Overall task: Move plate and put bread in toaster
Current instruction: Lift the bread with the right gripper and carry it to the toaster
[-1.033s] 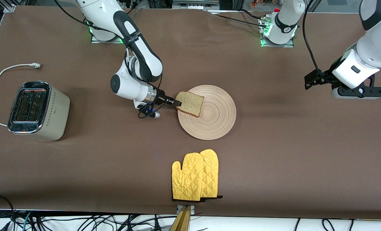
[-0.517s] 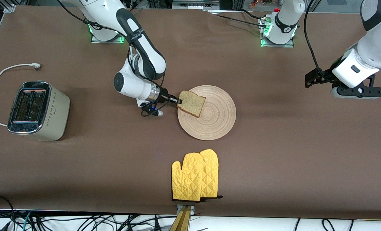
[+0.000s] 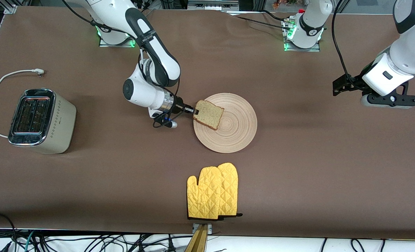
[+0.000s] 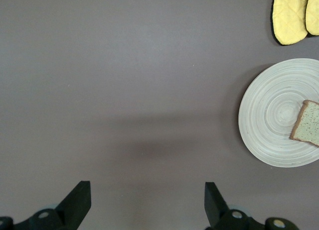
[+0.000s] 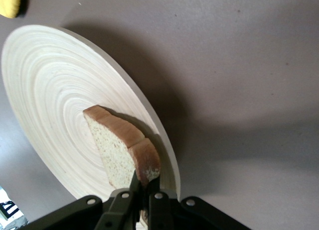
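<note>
Right claw [image 3: 195,111] clenched on the bread [image 3: 209,114] by its crust edge, over the plate [image 3: 237,134] rim. Toaster [image 3: 41,120] sits at the right arm's desk end, slots up. Left claw [image 3: 389,100] released, waiting over bare desk.

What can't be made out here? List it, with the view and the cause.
- Bread: right wrist view, its gripped edge is covered by the right gripper.
- Bread's underside: no view shows whether it touches the plate.
- Toaster slots: front view, too dark and small to see inside.
- Left gripper: left wrist view, cut off by the picture's edge; only open fingertips show.
- Mitts: left wrist view, cut off at the edge.
</note>
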Robot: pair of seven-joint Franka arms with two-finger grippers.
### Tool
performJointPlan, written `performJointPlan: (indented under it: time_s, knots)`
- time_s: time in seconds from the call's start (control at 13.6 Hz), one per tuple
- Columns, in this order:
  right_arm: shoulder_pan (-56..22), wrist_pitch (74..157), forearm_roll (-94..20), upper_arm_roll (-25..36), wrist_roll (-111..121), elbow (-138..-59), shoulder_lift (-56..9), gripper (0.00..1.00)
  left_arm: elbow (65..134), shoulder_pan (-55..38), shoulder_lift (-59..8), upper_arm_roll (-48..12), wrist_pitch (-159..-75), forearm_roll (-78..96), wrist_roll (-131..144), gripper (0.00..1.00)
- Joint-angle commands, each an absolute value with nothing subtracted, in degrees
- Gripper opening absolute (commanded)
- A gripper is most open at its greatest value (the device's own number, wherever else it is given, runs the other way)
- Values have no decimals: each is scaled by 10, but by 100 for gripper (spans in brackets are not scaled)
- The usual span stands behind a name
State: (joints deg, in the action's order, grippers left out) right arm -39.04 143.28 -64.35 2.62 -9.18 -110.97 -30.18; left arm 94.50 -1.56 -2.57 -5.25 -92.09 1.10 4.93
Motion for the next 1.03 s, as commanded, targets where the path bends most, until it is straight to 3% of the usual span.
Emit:
performJointPlan:
  time_s: [0.0,0.3,0.74,0.96]
  knots:
    - [-393,1420,-637,41,-93,-1113,-279,0,940,-14,-24,-51,-912,22,34,100]
    - [-393,1315,-566,87,-119,-1086,-269,0,940,-14,-24,-52,-911,22,33,100]
    - [-389,1087,-383,161,-182,-950,-272,0,942,-14,-25,-52,-910,19,23,100]
    - [-389,1015,-325,184,-181,-910,-272,0,942,-15,-25,-52,-911,19,18,100]
